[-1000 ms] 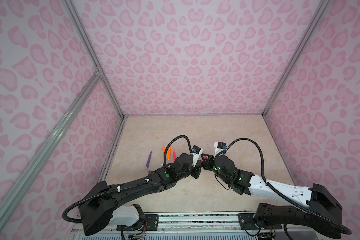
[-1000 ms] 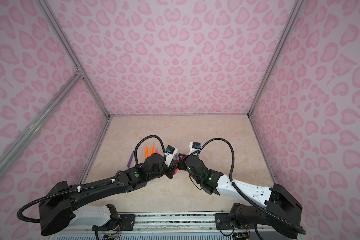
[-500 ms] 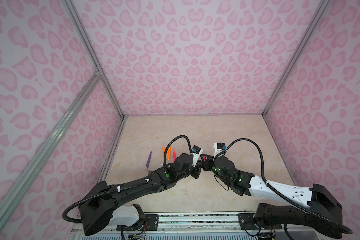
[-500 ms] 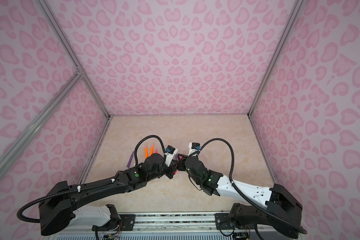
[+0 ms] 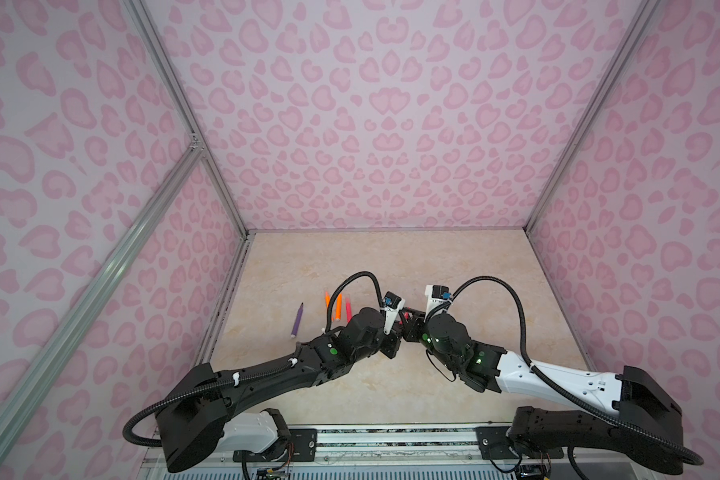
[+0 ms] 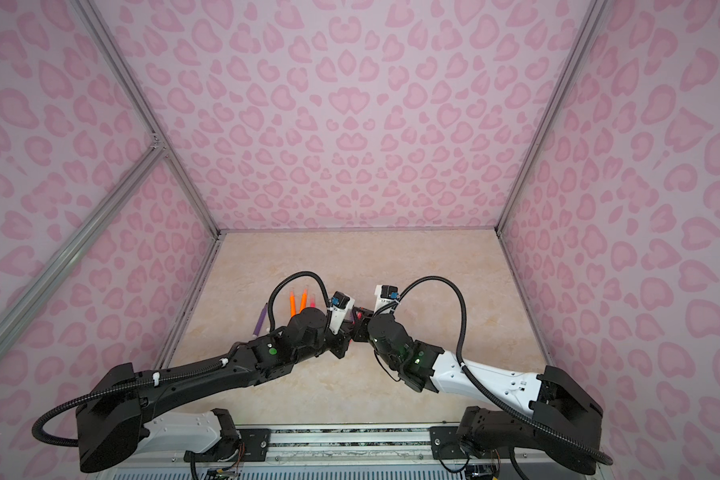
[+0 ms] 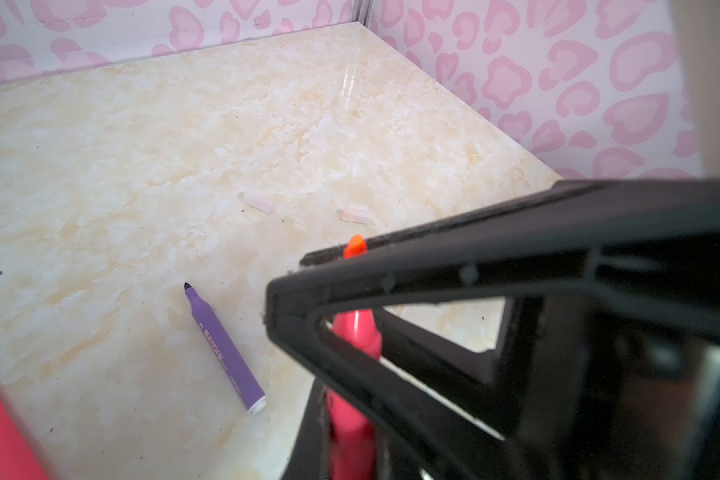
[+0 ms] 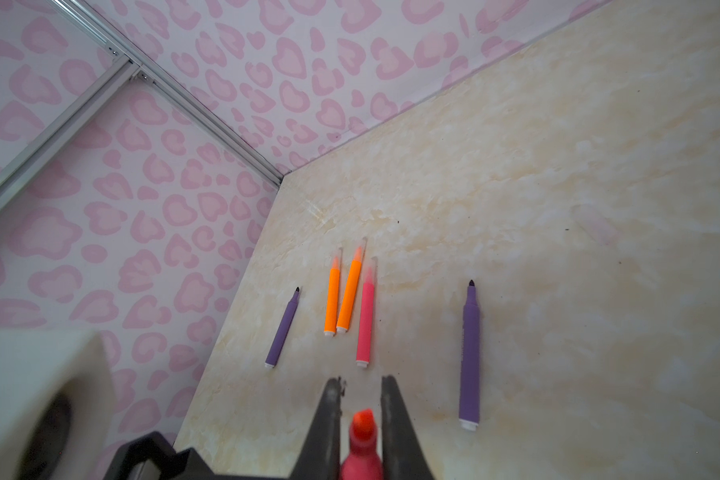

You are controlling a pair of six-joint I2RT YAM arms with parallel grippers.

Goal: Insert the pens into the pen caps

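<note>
The 2 top views look down from high at the front toward the back wall (image 5: 391, 124), covering the whole tabletop (image 5: 391, 266). Each wrist view sits close behind its tool. The left tool (image 7: 289, 280) faces the right back corner (image 7: 362, 16) and the right tool (image 8: 361, 381) the left back corner (image 8: 281, 183). Both wrist views catch the pink-red pen (image 7: 356, 332).

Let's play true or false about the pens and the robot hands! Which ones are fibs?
1. The two orange pens wear clear caps. True.
2. The two purple pens wear caps too. False: their dark tips are bare.
3. A pink-red pen sits between the fingers of the right end effector. True.
4. Every cap is already on a pen. False: two loose caps lie on the table.
</note>
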